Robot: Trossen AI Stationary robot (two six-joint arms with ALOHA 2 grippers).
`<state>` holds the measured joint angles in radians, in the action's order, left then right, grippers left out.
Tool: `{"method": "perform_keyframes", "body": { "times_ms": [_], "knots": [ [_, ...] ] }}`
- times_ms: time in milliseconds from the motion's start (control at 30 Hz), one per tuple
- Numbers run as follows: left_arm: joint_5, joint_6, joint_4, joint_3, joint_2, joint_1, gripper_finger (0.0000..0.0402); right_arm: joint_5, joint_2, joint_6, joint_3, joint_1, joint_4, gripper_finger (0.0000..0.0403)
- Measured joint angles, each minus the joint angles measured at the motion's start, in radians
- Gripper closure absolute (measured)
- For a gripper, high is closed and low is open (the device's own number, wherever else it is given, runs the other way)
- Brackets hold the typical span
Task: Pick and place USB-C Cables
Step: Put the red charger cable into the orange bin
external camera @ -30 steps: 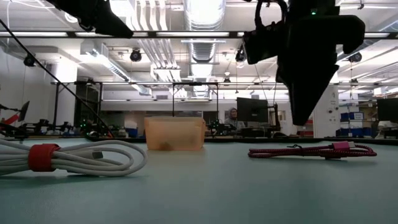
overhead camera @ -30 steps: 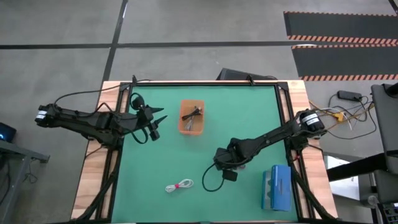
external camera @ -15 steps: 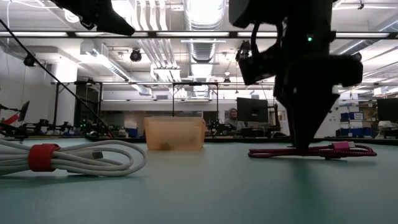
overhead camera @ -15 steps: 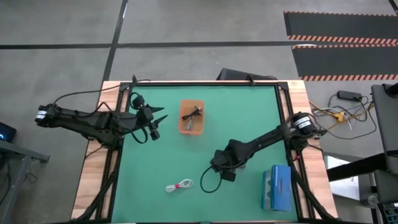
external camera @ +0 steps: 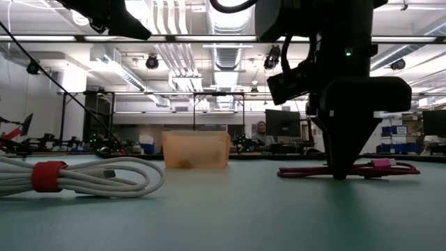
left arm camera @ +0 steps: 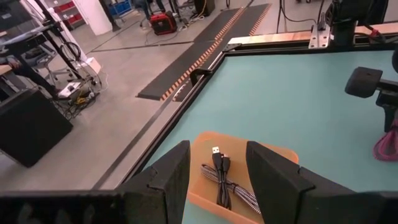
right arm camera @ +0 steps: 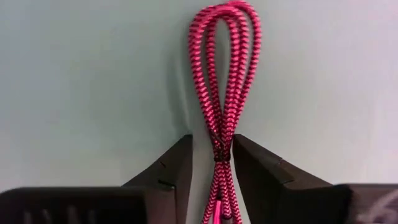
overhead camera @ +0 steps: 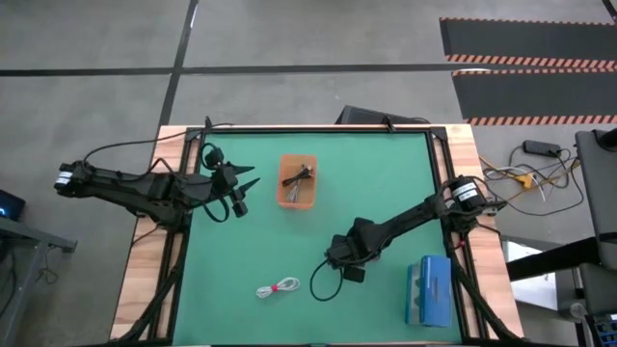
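Note:
The dark red braided cable (right arm camera: 224,74) lies flat on the green table, also seen in the low view (external camera: 376,168) and the high view (overhead camera: 318,281). My right gripper (right arm camera: 212,146) is down at the table (external camera: 339,174), open, one finger on each side of the cable's tied middle. The white cable (overhead camera: 279,287) with a red tie lies on the table near the front. The black and grey cables (left arm camera: 227,180) lie inside the orange bin (overhead camera: 282,183). My left gripper (overhead camera: 246,183) is open and empty, above the table left of the bin.
A blue box (overhead camera: 429,291) lies near the table's front right corner, close to my right arm. The orange bin stands toward the far middle of the table (external camera: 195,150). Bare green mat lies between the bin and the white cable.
My right gripper has gone down to the table and a little toward the left and near edges, ending astride the red cable's middle. The cable has stayed where it was.

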<state>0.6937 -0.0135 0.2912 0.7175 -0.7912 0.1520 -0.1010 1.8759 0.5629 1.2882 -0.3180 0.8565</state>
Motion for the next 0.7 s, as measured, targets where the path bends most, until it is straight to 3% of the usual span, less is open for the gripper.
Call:
{"method": "perform_keyframes", "body": {
  "times_ms": [367,700],
  "knots": [
    [0.000,0.006,0.000,-0.003,-0.001,0.000,0.0259,0.006,0.003,0.000,-0.002,0.000,-0.012,0.0385],
    [0.000,0.008,0.001,-0.004,-0.002,0.000,0.0259,-0.021,-0.022,-0.043,-0.006,0.003,-0.066,0.0388]
  ]
}}
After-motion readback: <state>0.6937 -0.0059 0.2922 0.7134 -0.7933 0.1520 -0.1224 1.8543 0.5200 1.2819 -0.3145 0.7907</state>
